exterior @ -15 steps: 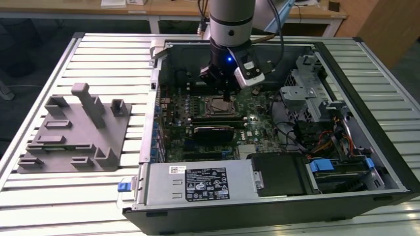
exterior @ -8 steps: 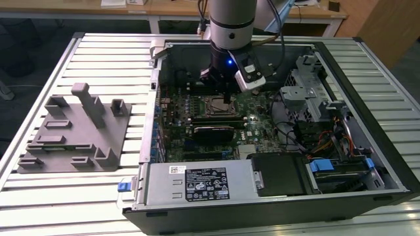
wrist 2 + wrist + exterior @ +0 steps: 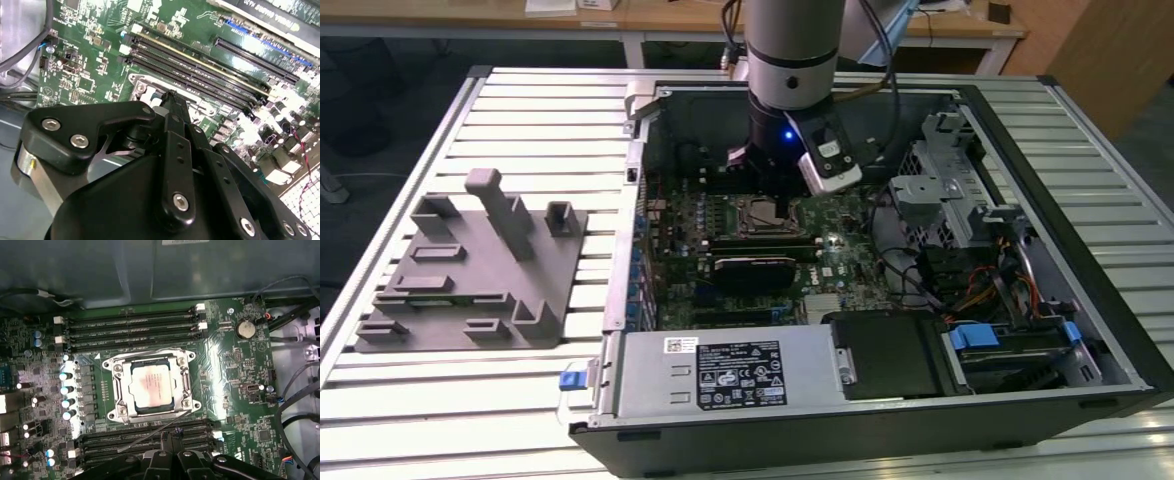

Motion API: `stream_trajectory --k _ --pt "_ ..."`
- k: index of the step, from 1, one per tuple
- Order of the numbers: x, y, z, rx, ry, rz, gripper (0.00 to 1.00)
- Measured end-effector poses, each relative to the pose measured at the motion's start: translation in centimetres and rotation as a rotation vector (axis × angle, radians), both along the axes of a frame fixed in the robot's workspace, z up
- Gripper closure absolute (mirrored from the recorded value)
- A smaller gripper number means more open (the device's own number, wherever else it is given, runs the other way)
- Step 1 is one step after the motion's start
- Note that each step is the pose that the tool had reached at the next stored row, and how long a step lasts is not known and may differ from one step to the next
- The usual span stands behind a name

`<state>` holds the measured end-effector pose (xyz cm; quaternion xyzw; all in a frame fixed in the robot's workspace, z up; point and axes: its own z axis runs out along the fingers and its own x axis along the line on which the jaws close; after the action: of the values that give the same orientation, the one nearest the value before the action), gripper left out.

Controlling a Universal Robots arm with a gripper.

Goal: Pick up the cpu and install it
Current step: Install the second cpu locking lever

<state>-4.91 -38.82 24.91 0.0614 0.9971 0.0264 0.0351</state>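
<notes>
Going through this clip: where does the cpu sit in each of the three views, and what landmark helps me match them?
Exterior view: the cpu lies in the socket frame on the motherboard, just below the arm's hand.
First wrist view: the cpu sits mid-picture inside the metal socket frame.
Second wrist view: I cannot make out the cpu; the hand covers most of the socket frame.
Shared landmark: the socket frame.

One cpu (image 3: 152, 389), one tray (image 3: 467, 270)

From here I see my gripper (image 3: 172, 102) hanging close over the green motherboard (image 3: 95, 55), its black linkage filling the foreground. Its tip sits above the metal-rimmed socket frame (image 3: 142, 82), beside long dark memory slots (image 3: 200, 70).
</notes>
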Motion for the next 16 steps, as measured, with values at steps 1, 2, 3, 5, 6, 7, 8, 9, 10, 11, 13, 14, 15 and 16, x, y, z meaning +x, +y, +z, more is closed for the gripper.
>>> stream_trajectory --k 1,2,3,5,6,7,8,9,10,11,13,14,15,16 --pt "-0.07 -0.05 -0.07 0.0000 0.0000 0.001 0.89" --pt "-0.17 -0.08 -0.14 0.0000 0.0000 0.001 0.89" --pt "-0.28 -0.09 -0.18 -0.0001 0.0000 0.002 0.89" --pt "-0.36 -0.10 -0.20 -0.0003 0.0001 0.002 0.89" --pt "-0.36 -0.10 -0.20 -0.0004 0.0002 0.002 0.89" --pt "-0.36 -0.10 -0.20 -0.0003 0.0001 0.002 0.89" --pt "-0.36 -0.10 -0.21 -0.0003 0.0002 0.002 0.89" --pt "-0.36 -0.10 -0.21 -0.0002 0.0002 0.002 0.89" --pt "-0.36 -0.09 -0.24 0.0000 0.0024 0.002 0.89" --pt "-0.37 -0.10 -0.27 -0.0003 0.0089 0.002 0.89" --pt "-0.36 -0.11 -0.38 -0.0019 0.0264 0.004 0.89" --pt "-0.36 -0.12 -0.43 -0.0029 0.0356 0.005 0.89" --pt "-0.36 -0.12 -0.49 -0.0041 0.0447 0.008 0.89" --pt "-0.36 -0.12 -0.54 -0.0061 0.0531 0.011 0.89"
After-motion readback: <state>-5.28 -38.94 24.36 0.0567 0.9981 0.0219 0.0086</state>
